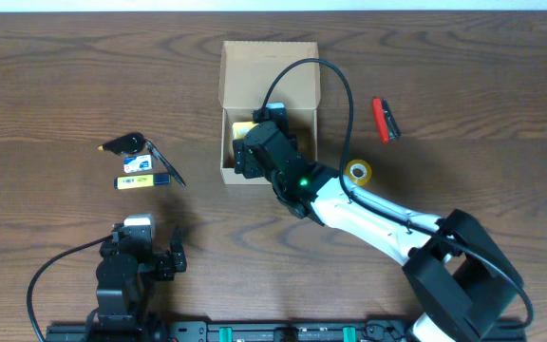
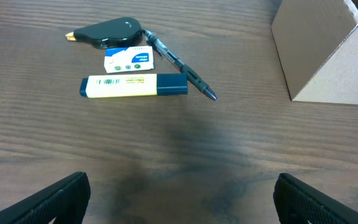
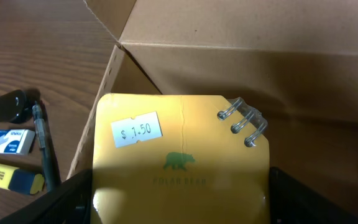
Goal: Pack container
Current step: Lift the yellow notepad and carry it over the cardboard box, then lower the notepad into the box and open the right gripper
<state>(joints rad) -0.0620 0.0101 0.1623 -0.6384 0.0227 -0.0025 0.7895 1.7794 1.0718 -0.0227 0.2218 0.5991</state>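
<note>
Right now the right hand (image 3: pixel 179 202) is down inside the container (image 1: pixel 269 66), an open brown cardboard box with its flap lid folded back on the far side of the hand. This hand is clamped on a yellow notepad (image 3: pixel 182 155), with a finger flush against each side edge. A white price sticker (image 3: pixel 136 130) on the pad reads "$ 1.50". Below it is a green bear logo (image 3: pixel 179 161) with faint lettering that looks like "POLAR BEAR". Metal spiral rings (image 3: pixel 244 121) sit at the pad's far right corner. The box carries no print.

Over the box wall to the left of that hand lie four small items in a close cluster:
- a black tape dispenser (image 2: pixel 110 31)
- a blue-and-white eraser (image 2: pixel 127 59), print too small to read
- a yellow highlighter (image 2: pixel 132 85) with a dark blue cap and a barcode
- a dark pen (image 2: pixel 179 62), lying slanted with its tip past the highlighter's cap

The left hand (image 2: pixel 182 193) hangs low over the bare tabletop (image 2: pixel 166 143), fingers wide apart with nothing between them. The cluster is ahead of it and the box ahead to its right. To the right of the right hand, outside the box, are a red-and-black tool (image 1: pixel 385 120) and a yellow tape roll (image 1: pixel 357 172).
</note>
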